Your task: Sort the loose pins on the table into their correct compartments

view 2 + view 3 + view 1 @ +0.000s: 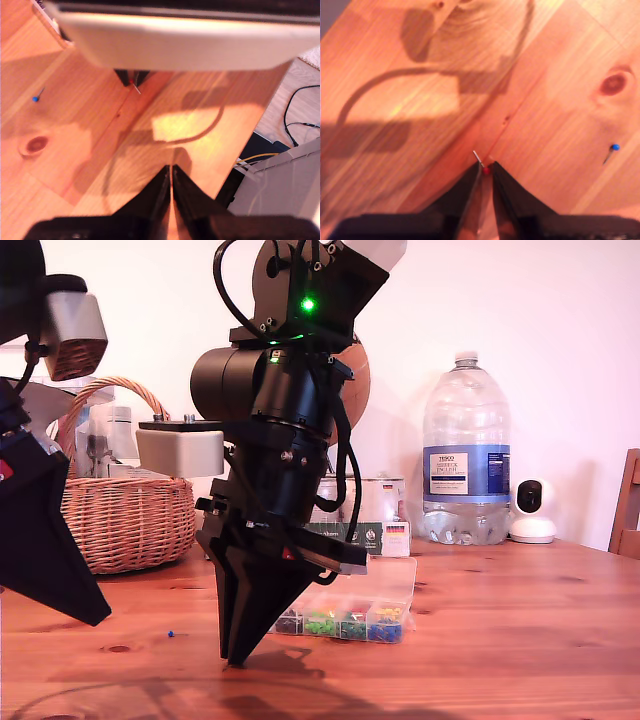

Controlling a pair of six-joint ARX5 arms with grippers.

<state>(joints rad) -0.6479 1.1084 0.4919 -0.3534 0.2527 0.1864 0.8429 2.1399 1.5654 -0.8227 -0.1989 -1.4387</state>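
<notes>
Our second gripper stands tip-down on the table, near the middle of the exterior view. Its jaws are drawn almost together around a red pin: the second wrist view shows the red head caught between the two tips, with the thin metal shaft poking out past them at a slant just above the wood. The first wrist view looks across at the same tips from the other side and shows the red pin there too, its shaft angling away from the black points.

Our first gripper hangs above the table with its jaws pressed together and nothing between them; in the exterior view it is the dark wedge at the exterior view's left, well apart from the red pin.

A blue pin lies loose on the table, off to one side of our second gripper and near a dark knot in the wood. In the exterior view it is a small blue dot between the two grippers.

The clear plastic box sits on the table just behind our second gripper, lid open, with its compartments in a row holding dark, green, mixed and yellow-and-blue pins. A wicker basket stands at the exterior view's left, and a large water bottle stands farther back towards its right.
</notes>
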